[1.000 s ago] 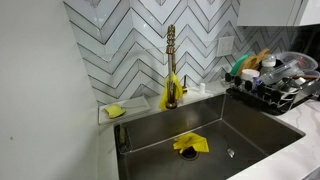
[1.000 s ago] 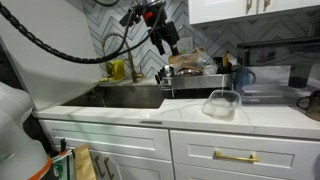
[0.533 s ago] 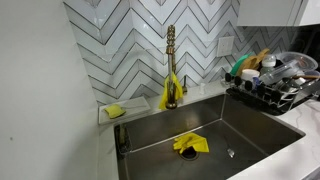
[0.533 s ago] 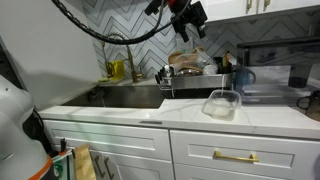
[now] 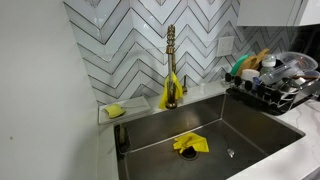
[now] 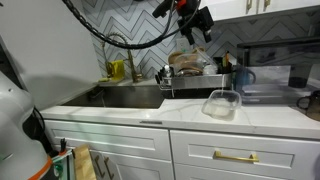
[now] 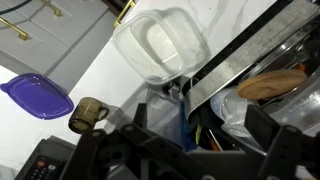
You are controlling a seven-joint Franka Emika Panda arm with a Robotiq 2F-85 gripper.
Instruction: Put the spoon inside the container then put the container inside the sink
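The clear container stands empty on the white counter, right of the sink; in the wrist view the container lies at the top. The steel sink is deep and grey. My gripper hangs high over the black dish rack. In the wrist view my gripper is open with nothing between the jaws. A thin light-green sliver, possibly the spoon, stands among the items in the rack below it. The spoon cannot be made out in either exterior view.
A yellow cloth lies in the sink; another hangs by the brass faucet. A yellow sponge sits on the back ledge. The full dish rack stands beside the sink. A purple lid and brown glass mug lie on the counter.
My arm has moved a little further over the dish rack. The container and the things in the sink have not moved.
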